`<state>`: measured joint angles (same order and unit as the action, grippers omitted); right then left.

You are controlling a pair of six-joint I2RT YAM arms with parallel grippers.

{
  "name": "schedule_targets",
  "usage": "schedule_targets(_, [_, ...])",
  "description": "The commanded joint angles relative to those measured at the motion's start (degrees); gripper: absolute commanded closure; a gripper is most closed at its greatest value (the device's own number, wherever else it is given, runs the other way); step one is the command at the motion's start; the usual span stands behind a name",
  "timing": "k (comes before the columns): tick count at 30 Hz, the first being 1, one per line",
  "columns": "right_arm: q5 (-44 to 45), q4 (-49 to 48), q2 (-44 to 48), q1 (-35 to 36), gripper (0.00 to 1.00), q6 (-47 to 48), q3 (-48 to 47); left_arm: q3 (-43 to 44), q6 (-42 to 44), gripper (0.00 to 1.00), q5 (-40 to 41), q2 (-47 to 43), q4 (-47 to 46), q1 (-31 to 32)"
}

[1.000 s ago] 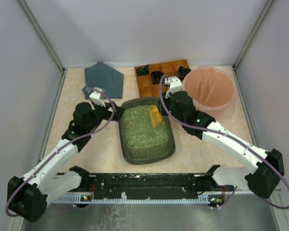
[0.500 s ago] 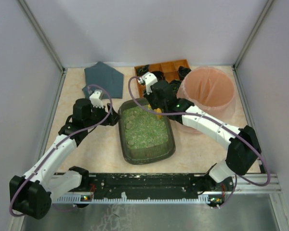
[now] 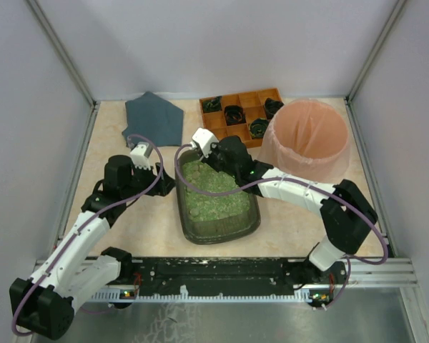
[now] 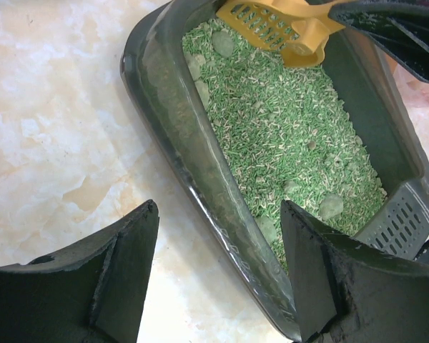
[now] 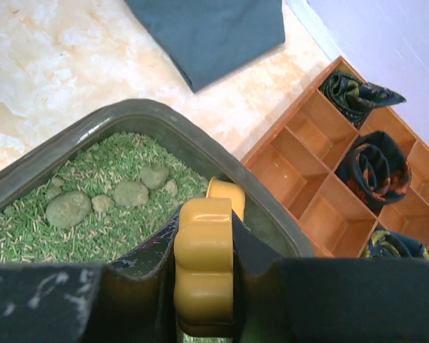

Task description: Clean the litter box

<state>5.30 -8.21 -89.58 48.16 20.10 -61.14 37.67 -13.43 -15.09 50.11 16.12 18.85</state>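
The litter box [image 3: 222, 234] sits mid-tabletop [image 3: 154, 221], its long side running away from the arm bases, within reach of both arms; the right pincer [image 5: 204, 230] is clamped on the thick handle of a yellow scoop [image 4: 272, 25], whose slotted head angles down into the green litter at the far end, where several rounded clumps [image 5: 68, 209] lie, so sifting looks set to begin there; the left pincer [image 4: 218, 214] has its jaws apart, held in the air just outside the box's left wall, apparently to brace the tray against the scoop's push; the pink bin [image 3: 300, 163] stands just beside the box's far right corner, handy for dumping
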Motion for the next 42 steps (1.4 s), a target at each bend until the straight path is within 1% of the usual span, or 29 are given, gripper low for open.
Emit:
schedule_targets(1, [-2.3, -9.1, -2.2, 0.3, 1.00, 2.2, -1.9, -0.8, 0.8, 0.26, 0.6, -1.1, 1.4, -0.3])
schedule_targets(4, [-6.2, -7.1, -3.6, 0.3, 1.00, 2.6, -3.7, -0.8, 0.9, 0.26, 0.7, -1.1, 1.4, -0.3])
schedule_targets(8, [-16.8, 3.6, -4.6, 0.3, 1.00, 4.4, -9.2, -1.0, 1.1, 0.26, 1.5, -1.1, 1.3, -0.3])
schedule_targets(14, [-25.7, 15.3, -4.6, 0.3, 1.00, 3.5, -12.2, -1.2, 1.2, 0.26, 1.9, -0.9, 0.9, -0.3])
schedule_targets(17, [-27.9, 22.5, -4.6, 0.3, 1.00, 3.5, -14.8, -1.1, 1.3, 0.26, 2.0, -0.9, 0.9, -0.3])
schedule_targets(20, [-27.8, 27.6, -2.3, 0.7, 1.00, 4.2, -15.6, -1.2, 1.4, 0.26, 2.0, -0.9, 0.8, -0.3])
schedule_targets(23, [-29.0, 29.1, 2.3, 0.7, 1.00, 3.4, -14.3, -1.1, 1.5, 0.27, 1.8, -0.7, 0.8, -0.3])
schedule_targets(25, [-29.8, 28.4, 5.9, 0.7, 1.00, 1.9, -12.9, -0.9, 1.5, 0.27, 1.4, -0.6, 0.7, -0.3])
schedule_targets(26, [-28.0, 27.0, 7.8, 0.8, 1.00, 0.2, -11.7, -0.8, 1.5, 0.27, 1.3, -0.5, 0.5, -0.3])
schedule_targets(27, [-24.3, 25.0, 9.5, 0.7, 1.00, -1.5, -10.4, -0.6, 1.4, 0.27, 1.3, -0.3, 0.2, -0.3])
schedule_targets(31, [-5.6, 18.1, 14.3, 0.6, 1.00, -8.3, -6.2, 0.4, 0.7, 0.25, 1.3, 1.3, -1.7, -0.3])
schedule_targets(33, [0.4, 16.9, 15.5, 0.4, 1.00, -12.0, -5.2, 1.2, 0.7, 0.24, -0.2, 2.9, -2.9, -0.3])
schedule_targets(38, [8.7, 19.9, 15.0, 0.3, 1.00, -22.7, -5.0, 2.2, 1.2, 0.24, -5.4, 7.4, -3.7, -0.3])
schedule_targets(42, [10.3, 17.8, 14.7, 0.3, 1.00, -31.8, -1.7, 1.5, -0.2, 0.30, -6.9, 9.4, -5.7, -0.3])
